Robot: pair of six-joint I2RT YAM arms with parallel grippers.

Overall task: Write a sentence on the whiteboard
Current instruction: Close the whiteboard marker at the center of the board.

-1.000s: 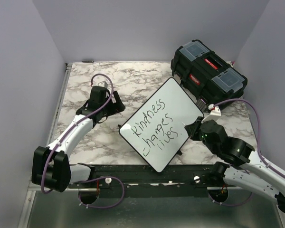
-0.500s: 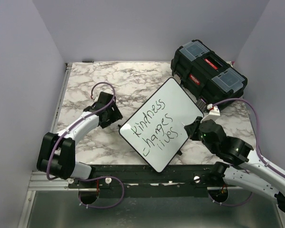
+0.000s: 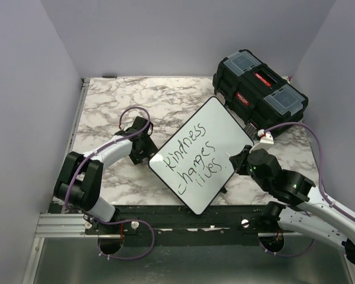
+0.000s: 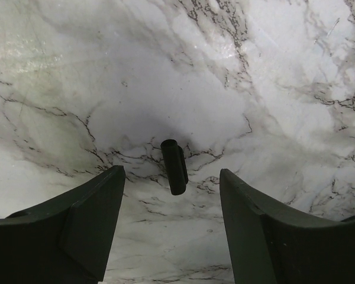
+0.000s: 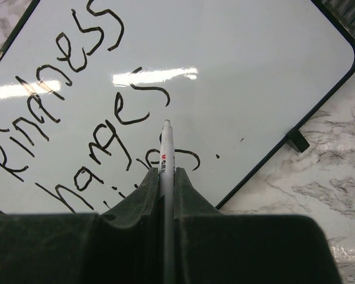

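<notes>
At the near right: right gripper (image 5: 167, 176) pinched narrow on a marker (image 5: 167, 145), tip aimed at the whiteboard (image 5: 248, 71) right by the last letters. Cannot tell whether touching or just off the surface. Probably finishing up, judging by the dot after the last word; likely lift-off and capping next. Lift straight up with no sideways drag, to avoid a stray stroke or a smear through fresh ink. Grip firm, so no slipping of the marker between the fingers.

Mid-table, between both arms: the whiteboard, propped up above the marble table (image 3: 106, 100) and turned at an angle, with the sentence (image 3: 192, 158) in three slanted lines.

Further left, just beside the board's left corner: left gripper (image 4: 170, 174) spread wide, pointing down, straddling a small black cap (image 4: 175, 167) lying on the marble and not yet touching it. For the pick-up: centre over the cap, go low, close across its narrow side, watch for rolling.

Readable, near to far: on the marker barrel, a small red mark and tiny print, too small to read. On the board, black handwriting: "kindness changes lives", then a dot. At the far right, just beyond the board's far corner, a black toolbox (image 3: 260, 89) with red labels, not legible.
</notes>
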